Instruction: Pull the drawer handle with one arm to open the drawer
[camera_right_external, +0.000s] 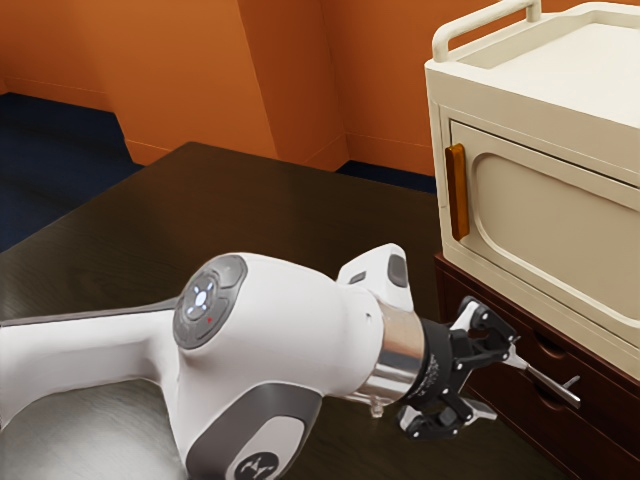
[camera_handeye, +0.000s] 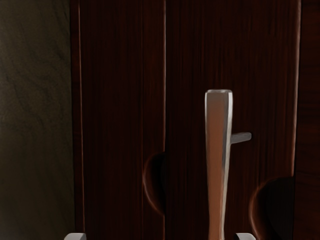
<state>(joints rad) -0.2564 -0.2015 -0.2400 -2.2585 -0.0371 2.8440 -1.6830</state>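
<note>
The pincer is standing wide at the lower right of the frame; the metal bar handle is projecting near it from the dark wooden drawer front; I am judging this as approach; closing, then pulling, is seemingly coming next.

Wrist pic v. dim, ext. brighter
</note>
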